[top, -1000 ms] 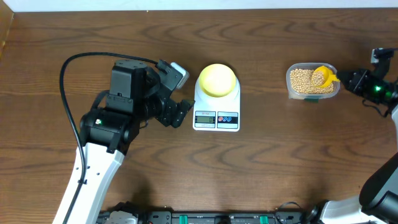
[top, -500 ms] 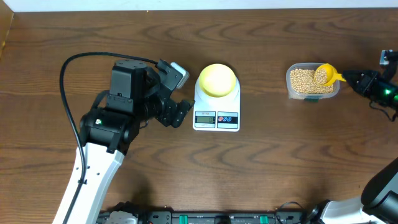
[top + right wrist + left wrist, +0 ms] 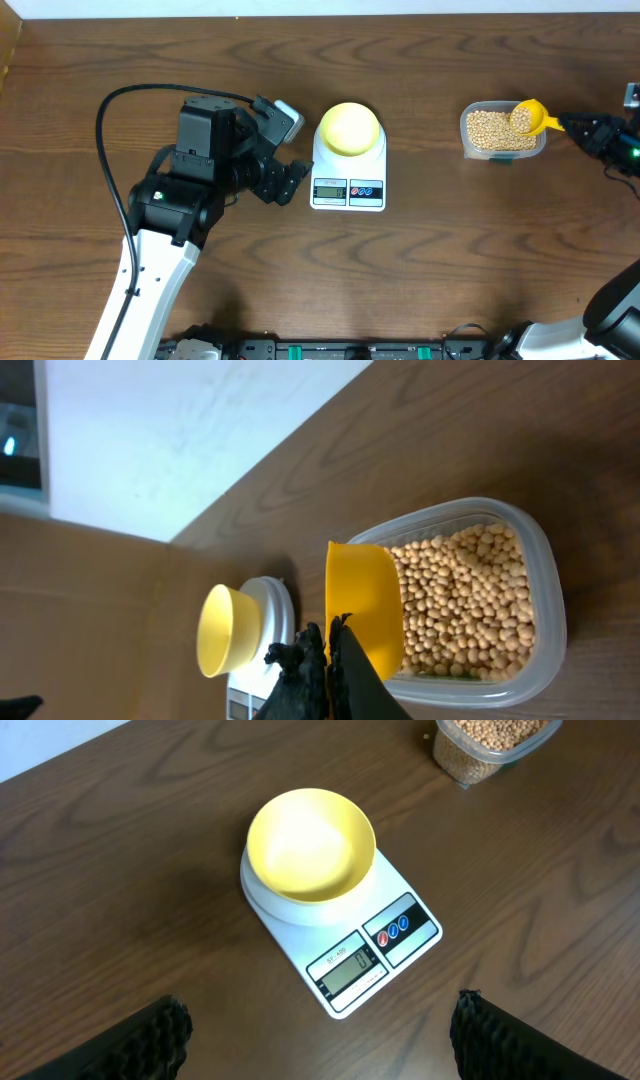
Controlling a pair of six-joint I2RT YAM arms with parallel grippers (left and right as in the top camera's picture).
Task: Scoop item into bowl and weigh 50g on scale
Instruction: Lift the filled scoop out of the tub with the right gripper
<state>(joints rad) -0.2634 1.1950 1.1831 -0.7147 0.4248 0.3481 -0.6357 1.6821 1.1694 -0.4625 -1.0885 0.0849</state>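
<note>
The right end effector is pinched shut on the handle of a yellow scoop. The scoop's cup sits at the nearest end of a clear tub, and it carries a load of beans. The beans fill the tub, and none are in the bowl yet. They look small, hard, round and light, so they will likely roll and bounce off a tilted scoop. The stiff plastic scoop is best held by its handle, as it is now, and kept level in transit.

Farther along the worktop, well apart from the tub, the pale yellow bowl sits empty on the platform of the white scale. The scale's display seems to read zero. The bowl looks light and smooth, so a gentle pour from low would suit it, a few beans at a time near the target.

Beyond the scale, the left end effector hovers with its fingers wide apart, holding nothing.
</note>
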